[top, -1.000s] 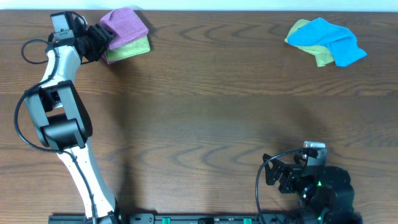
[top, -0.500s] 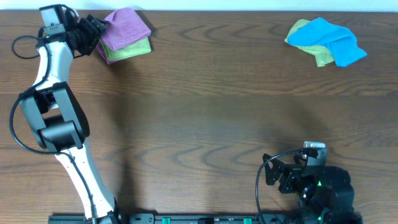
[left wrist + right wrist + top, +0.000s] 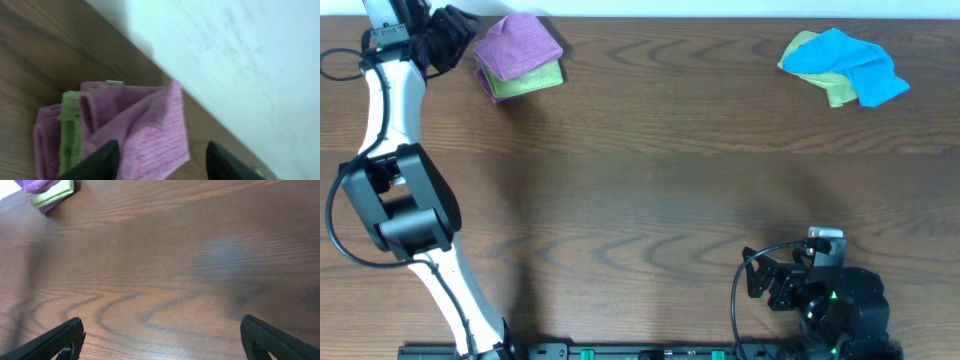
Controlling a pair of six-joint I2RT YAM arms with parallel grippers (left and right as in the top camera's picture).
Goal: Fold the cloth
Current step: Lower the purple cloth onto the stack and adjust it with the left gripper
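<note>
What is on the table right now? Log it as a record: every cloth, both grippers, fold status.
lilac cloth: folded, stacked on a lime-green cloth, far left corner of the table
blue cloth: crumpled, far right, lying over a yellow-green cloth
left gripper: open, close beside the lilac cloth, holding nothing
right gripper: open, over bare wood near the front edge, holding nothing
fold status: lilac cloth looks folded
</note>
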